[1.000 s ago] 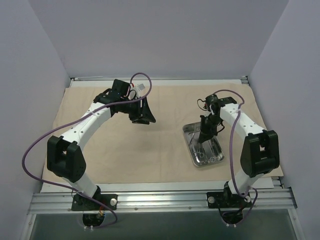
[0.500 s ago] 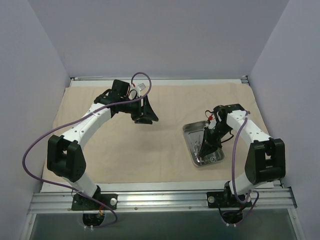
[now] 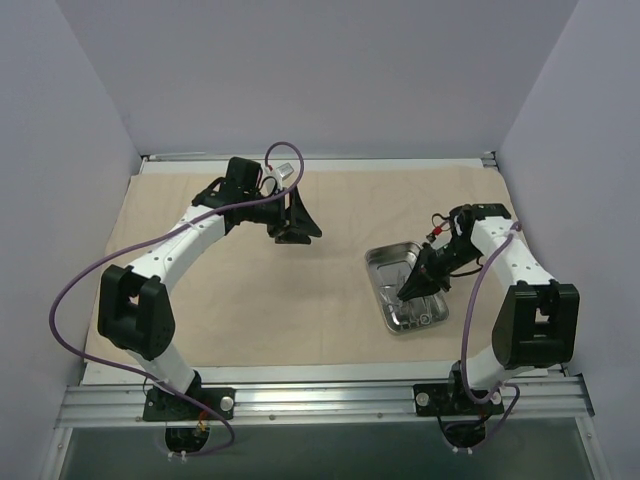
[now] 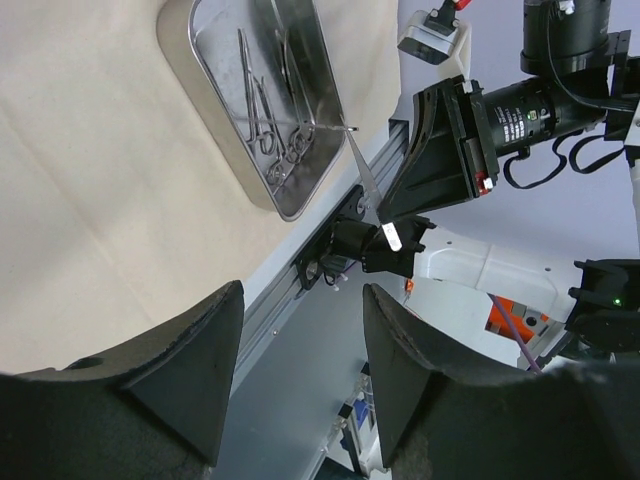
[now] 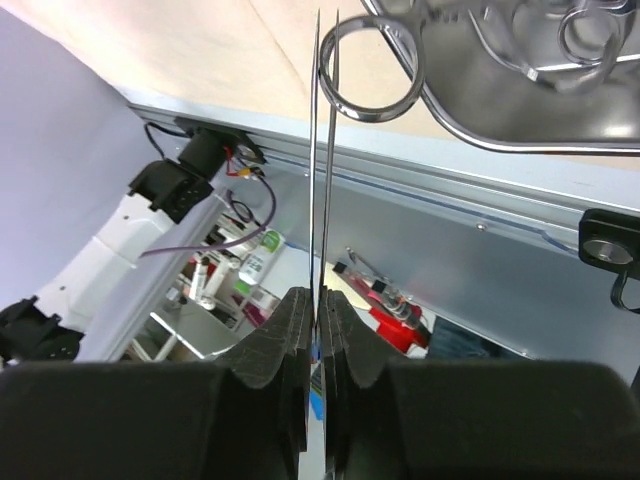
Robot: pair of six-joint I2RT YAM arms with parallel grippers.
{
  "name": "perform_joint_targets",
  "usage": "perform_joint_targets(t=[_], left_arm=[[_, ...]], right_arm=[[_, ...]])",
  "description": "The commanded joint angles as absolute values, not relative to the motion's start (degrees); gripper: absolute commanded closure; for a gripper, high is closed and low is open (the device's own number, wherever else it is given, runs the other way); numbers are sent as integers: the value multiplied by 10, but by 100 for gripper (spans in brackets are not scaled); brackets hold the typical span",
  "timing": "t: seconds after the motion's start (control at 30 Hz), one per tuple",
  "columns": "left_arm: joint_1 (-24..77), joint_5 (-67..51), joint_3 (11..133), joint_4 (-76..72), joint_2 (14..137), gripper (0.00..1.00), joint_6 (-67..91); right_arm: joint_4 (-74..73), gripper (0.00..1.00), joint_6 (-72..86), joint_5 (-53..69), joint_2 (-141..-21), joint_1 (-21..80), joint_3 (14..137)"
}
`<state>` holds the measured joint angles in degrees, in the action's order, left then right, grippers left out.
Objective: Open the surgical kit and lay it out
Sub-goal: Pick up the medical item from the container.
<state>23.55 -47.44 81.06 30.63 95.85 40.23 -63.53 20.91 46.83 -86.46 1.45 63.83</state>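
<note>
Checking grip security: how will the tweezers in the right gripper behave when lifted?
Tweezers: two long thin blades, so probably light and springy. Shiny steel pinched at one end by the right gripper may slip or swing.

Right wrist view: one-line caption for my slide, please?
Right gripper shut on thin tweezers, tips reaching a ring handle beside the steel tray rim.

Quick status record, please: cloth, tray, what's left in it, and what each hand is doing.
cloth: spread flat
tray: on the cloth, right of centre
forceps: ring-handled, lying in the tray
right hand: shut on tweezers, over the tray's near end
left hand: open, empty, above the cloth, clear of the tray
</note>
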Motion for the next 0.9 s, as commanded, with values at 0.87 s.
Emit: perform_joint_targets(t=[0.87], left_arm=[[214,-534,823,243,991,40,420]], right_arm=[[-612,96,339,643,-869,-82,596]])
